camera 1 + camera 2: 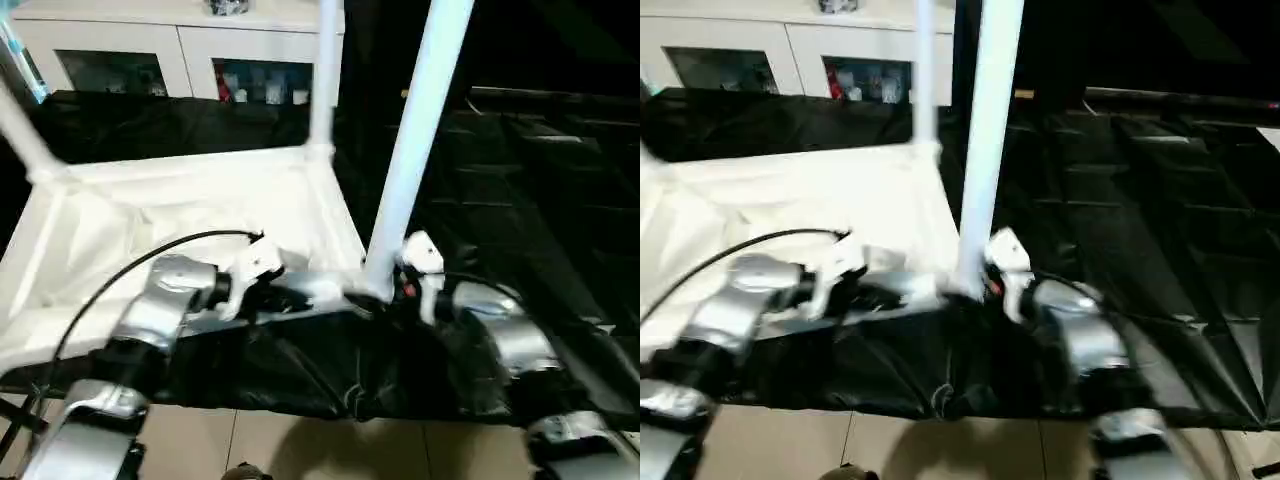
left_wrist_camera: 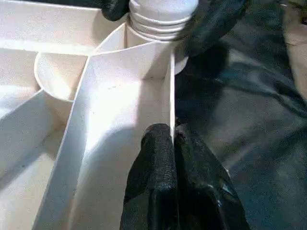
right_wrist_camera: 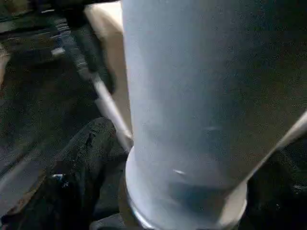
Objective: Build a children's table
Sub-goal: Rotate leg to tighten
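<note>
The children's table lies upside down: its white rimmed top (image 1: 200,210) rests on a black sheet, and three white legs stand up from corner sockets. The nearest leg (image 1: 415,150) rises from the front right corner, another leg (image 1: 325,70) stands behind it, and a third (image 1: 20,130) is at the far left. My left gripper (image 2: 170,132) is shut on the top's thin front rim wall (image 2: 171,86), just left of that corner. My right gripper (image 1: 388,288) stands open around the base of the nearest leg, with a black finger (image 3: 81,177) beside the leg's flared end (image 3: 187,191).
A black sheet (image 1: 520,180) covers the work surface and stretches away to the right. A white cabinet with glass doors (image 1: 180,45) stands behind. A black cable (image 1: 120,270) loops over my left forearm. Tiled floor (image 1: 300,450) shows below the front edge.
</note>
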Motion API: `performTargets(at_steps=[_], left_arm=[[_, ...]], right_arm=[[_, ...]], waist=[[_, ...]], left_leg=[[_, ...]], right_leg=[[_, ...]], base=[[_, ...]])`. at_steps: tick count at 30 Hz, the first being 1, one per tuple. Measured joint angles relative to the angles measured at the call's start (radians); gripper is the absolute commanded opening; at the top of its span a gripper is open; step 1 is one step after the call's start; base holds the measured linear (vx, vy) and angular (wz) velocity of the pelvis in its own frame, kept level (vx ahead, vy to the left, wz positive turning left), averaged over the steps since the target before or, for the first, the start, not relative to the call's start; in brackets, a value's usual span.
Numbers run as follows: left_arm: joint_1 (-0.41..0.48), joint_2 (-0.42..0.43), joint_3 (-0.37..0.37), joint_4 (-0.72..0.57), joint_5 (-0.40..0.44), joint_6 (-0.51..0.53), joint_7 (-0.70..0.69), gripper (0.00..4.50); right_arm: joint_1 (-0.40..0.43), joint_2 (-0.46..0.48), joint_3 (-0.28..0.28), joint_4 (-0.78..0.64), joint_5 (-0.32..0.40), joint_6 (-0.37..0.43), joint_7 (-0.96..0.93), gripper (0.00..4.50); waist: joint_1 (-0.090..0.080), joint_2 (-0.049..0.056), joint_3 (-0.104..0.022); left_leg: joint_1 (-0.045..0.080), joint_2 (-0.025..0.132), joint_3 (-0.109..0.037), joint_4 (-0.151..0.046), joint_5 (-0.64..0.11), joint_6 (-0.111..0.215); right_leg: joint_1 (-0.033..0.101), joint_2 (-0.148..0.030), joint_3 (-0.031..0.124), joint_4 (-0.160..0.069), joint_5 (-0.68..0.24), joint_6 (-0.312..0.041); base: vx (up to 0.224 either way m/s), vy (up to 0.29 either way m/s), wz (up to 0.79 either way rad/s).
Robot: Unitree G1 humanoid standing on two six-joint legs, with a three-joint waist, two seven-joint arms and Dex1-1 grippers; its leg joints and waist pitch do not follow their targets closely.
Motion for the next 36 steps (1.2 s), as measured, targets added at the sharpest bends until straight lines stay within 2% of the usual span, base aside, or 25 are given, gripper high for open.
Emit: performTargets(at_steps=[6, 10, 16, 18, 20, 22, 23, 24, 28, 29, 30, 31, 34, 36], left_arm=[[0.011, 0.028, -0.003, -0.024, -0.016, 0.018, -0.075, 0.00], [0.024, 0.038, -0.006, -0.045, -0.023, 0.028, -0.083, 0.00], [0.031, 0.026, -0.006, -0.042, -0.011, -0.008, -0.046, 0.00], [0.028, 0.013, 0.002, -0.027, 0.003, -0.013, 0.003, 0.00], [0.014, -0.016, 0.014, 0.000, 0.032, -0.006, 0.098, 0.00], [-0.001, -0.051, 0.013, 0.016, 0.054, 0.014, 0.180, 0.00], [-0.005, -0.077, 0.018, 0.019, 0.065, 0.034, 0.237, 0.00], [-0.011, -0.092, 0.018, 0.023, 0.070, 0.045, 0.266, 0.00], [-0.024, -0.138, 0.019, 0.029, 0.085, 0.067, 0.333, 0.00], [-0.029, -0.144, 0.020, 0.035, 0.087, 0.067, 0.341, 0.00], [-0.029, -0.147, 0.020, 0.036, 0.088, 0.067, 0.346, 0.00], [-0.031, -0.149, 0.020, 0.037, 0.088, 0.067, 0.348, 0.00], [-0.033, -0.153, 0.021, 0.037, 0.088, 0.066, 0.352, 0.00], [-0.032, -0.153, 0.021, 0.037, 0.088, 0.062, 0.350, 0.00]], right_arm=[[0.005, -0.036, 0.028, -0.038, 0.014, 0.035, 0.115, 3.14], [0.013, -0.036, 0.033, -0.053, 0.024, 0.048, 0.116, 2.82], [0.027, -0.033, 0.022, -0.060, 0.017, 0.051, 0.095, 2.69], [0.027, -0.010, 0.008, -0.041, 0.002, 0.045, 0.022, 2.68], [0.007, 0.055, -0.028, 0.016, -0.029, 0.029, -0.152, 2.67], [-0.019, 0.102, -0.052, 0.071, -0.049, 0.027, -0.321, 2.66], [-0.038, 0.148, -0.079, 0.108, -0.058, 0.032, -0.440, 2.66], [-0.052, 0.165, -0.089, 0.126, -0.063, 0.037, -0.502, 2.66], [-0.067, 0.196, -0.111, 0.143, -0.067, 0.041, -0.634, 2.66], [-0.069, 0.205, -0.120, 0.151, -0.070, 0.031, -0.653, 3.01], [-0.070, 0.210, -0.127, 0.158, -0.073, 0.023, -0.659, 3.01], [-0.072, 0.212, -0.130, 0.160, -0.078, 0.016, -0.662, 3.36], [-0.072, 0.217, -0.133, 0.162, -0.086, 0.007, -0.662, 3.42], [-0.072, 0.217, -0.132, 0.162, -0.086, 0.003, -0.659, 3.69]], waist=[[0.015, -0.003, 0.001], [0.017, -0.003, 0.002], [0.021, -0.004, 0.001], [0.020, -0.004, 0.001], [0.015, -0.006, 0.000], [0.006, -0.006, 0.001], [-0.004, -0.005, 0.001], [-0.012, -0.006, 0.001], [-0.012, -0.003, 0.001], [-0.011, -0.003, 0.001], [-0.009, -0.003, 0.001], [-0.009, -0.002, 0.000], [-0.008, -0.001, 0.000], [-0.008, -0.001, 0.001]], left_leg=[[-0.001, 0.001, 0.000, 0.002, 0.000, 0.000], [-0.001, 0.001, 0.000, 0.002, 0.000, 0.000], [-0.001, 0.001, 0.000, 0.003, 0.000, 0.000], [0.002, 0.001, 0.000, 0.004, -0.002, -0.004], [0.011, 0.001, 0.000, 0.005, -0.001, -0.007], [0.019, 0.001, 0.000, 0.003, -0.001, -0.008], [0.023, 0.001, 0.000, 0.002, 0.000, -0.008], [0.023, 0.000, 0.000, 0.002, 0.000, -0.008], [0.023, -0.004, 0.000, 0.000, -0.001, -0.008], [0.022, -0.004, 0.000, -0.001, -0.001, -0.008], [0.022, -0.004, 0.000, -0.002, -0.001, -0.008], [0.022, -0.004, 0.000, -0.003, -0.001, -0.008], [0.021, -0.004, 0.000, -0.004, -0.001, -0.008], [0.020, -0.004, 0.000, -0.004, -0.001, -0.008]], right_leg=[[-0.001, 0.000, 0.000, 0.002, 0.000, 0.000], [-0.001, 0.000, 0.000, 0.002, 0.000, 0.000], [-0.001, 0.000, 0.000, 0.003, 0.000, 0.000], [0.000, 0.000, 0.001, 0.006, 0.000, 0.000], [0.006, 0.000, 0.001, 0.008, 0.000, 0.000], [0.013, -0.001, 0.001, 0.005, -0.002, 0.004], [0.016, -0.001, 0.001, 0.002, -0.002, 0.004], [0.016, -0.001, 0.001, 0.001, -0.002, 0.004], [0.016, -0.003, 0.003, 0.000, 0.003, -0.002], [0.016, -0.004, 0.003, 0.000, 0.006, -0.001], [0.016, -0.004, 0.003, 0.000, 0.006, 0.000], [0.015, -0.004, 0.003, 0.000, 0.006, 0.000], [0.014, -0.004, 0.003, -0.001, 0.006, 0.000], [0.013, -0.004, 0.003, -0.001, 0.006, 0.000]], base=[[0.000, 0.000, 0.00], [0.000, 0.000, 0.00], [0.000, 0.000, 0.00], [0.000, 0.000, 0.00], [0.000, 0.000, 0.00], [0.000, 0.000, 0.00], [0.000, 0.000, 0.00], [0.000, 0.000, 0.00], [0.000, 0.000, 0.00], [0.000, 0.000, 0.00], [0.000, 0.000, 0.00], [0.000, 0.000, 0.00], [0.000, 0.000, 0.00], [0.000, 0.000, 0.00]])
